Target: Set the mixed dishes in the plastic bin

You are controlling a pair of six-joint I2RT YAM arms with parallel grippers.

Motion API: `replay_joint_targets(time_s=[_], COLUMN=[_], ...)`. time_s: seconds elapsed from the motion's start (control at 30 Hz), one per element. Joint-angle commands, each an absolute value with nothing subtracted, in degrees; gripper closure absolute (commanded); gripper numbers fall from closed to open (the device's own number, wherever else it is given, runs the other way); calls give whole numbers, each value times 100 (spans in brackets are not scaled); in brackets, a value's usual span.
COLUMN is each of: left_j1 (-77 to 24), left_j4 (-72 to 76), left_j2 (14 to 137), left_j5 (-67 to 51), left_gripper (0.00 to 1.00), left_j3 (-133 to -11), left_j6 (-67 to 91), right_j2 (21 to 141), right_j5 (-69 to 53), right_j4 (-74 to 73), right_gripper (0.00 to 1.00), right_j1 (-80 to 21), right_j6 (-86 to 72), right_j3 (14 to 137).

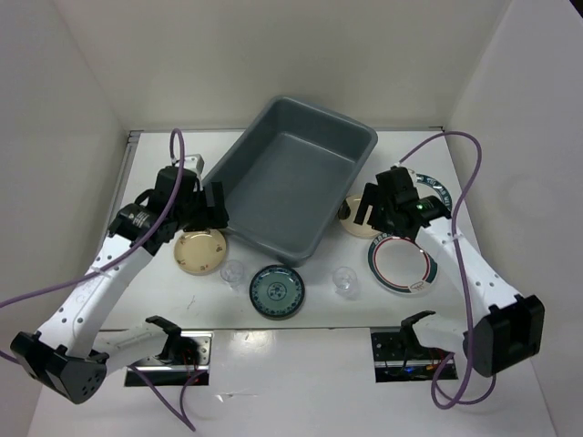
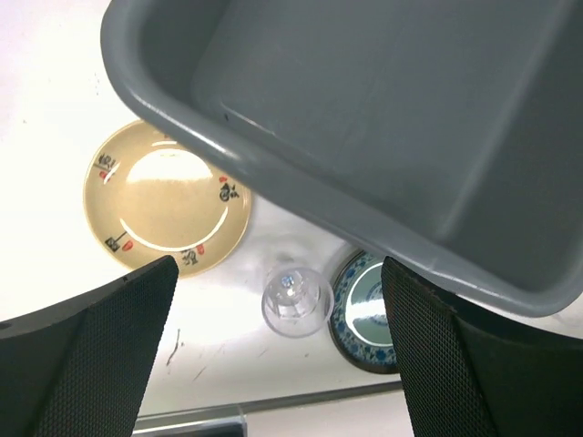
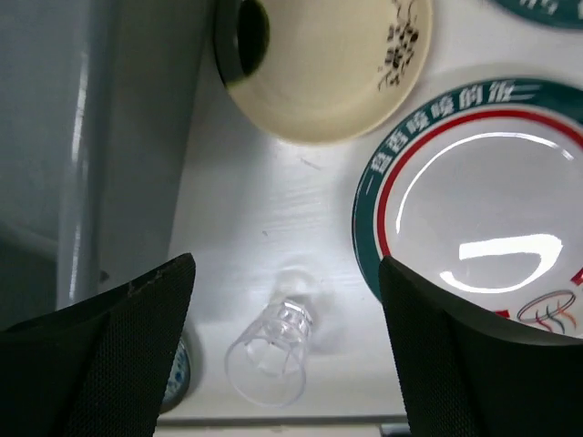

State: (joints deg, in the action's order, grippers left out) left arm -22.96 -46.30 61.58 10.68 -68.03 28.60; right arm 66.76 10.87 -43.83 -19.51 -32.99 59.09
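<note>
The grey plastic bin [image 1: 291, 177] sits tilted at the middle back, nothing inside it. Of the mixed dishes, a beige plate [image 1: 199, 251], a clear cup [image 1: 233, 271], a dark teal patterned plate [image 1: 277, 291], a second clear cup [image 1: 344, 279] and a white plate with a green-red rim [image 1: 402, 264] lie in front of it. Another beige plate [image 1: 351, 221] pokes out beside the bin's right corner. My left gripper [image 1: 211, 206] hangs open over the bin's left corner, above the beige plate [image 2: 167, 198] and cup [image 2: 296, 302]. My right gripper [image 1: 375, 209] is open above the other beige plate, behind the other cup [image 3: 269, 350], which looks tipped.
A second banded white plate [image 1: 435, 189] lies behind the right gripper. White walls close in the table on the left, back and right. Purple cables loop from both arms. The bin's rim [image 2: 301, 196] runs close under my left fingers.
</note>
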Motion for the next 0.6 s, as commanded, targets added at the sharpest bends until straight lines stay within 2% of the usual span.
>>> replay_joint_targets(time_s=[0.0,0.1,0.2,0.4,0.53,0.57], left_j1=[-2285,-2285,-2285,-2285,-2285,-2285], left_j4=[-4860,-4860,-4625,-4430,-4254,-4254], left_j2=[6038,5985,5776,5791,5958,5959], left_j5=[1160,1107,1194,1195,1090,1090], left_gripper=[1,1,1,1,1,1], left_j3=[-6776,-6917,-6900,-6716,-6653,-6653], left_j6=[2821,2821,2944,2944,2892,2892], right_j2=[7222,7462,7462,7032,6961,6961], right_j5=[695,511,186,-447,-677,-677], right_j4=[-5367,-5914,-6240,-6118,-5670,-5582], right_gripper=[17,33,42,42,40,40], right_j1=[-1925,-1925,-1925,-2240,-3416,-3419], right_j6=[-3244,-3243,-3392,-3849,-4631,-4701], right_j3=[6450,6504,6329,5626,5160,5107])
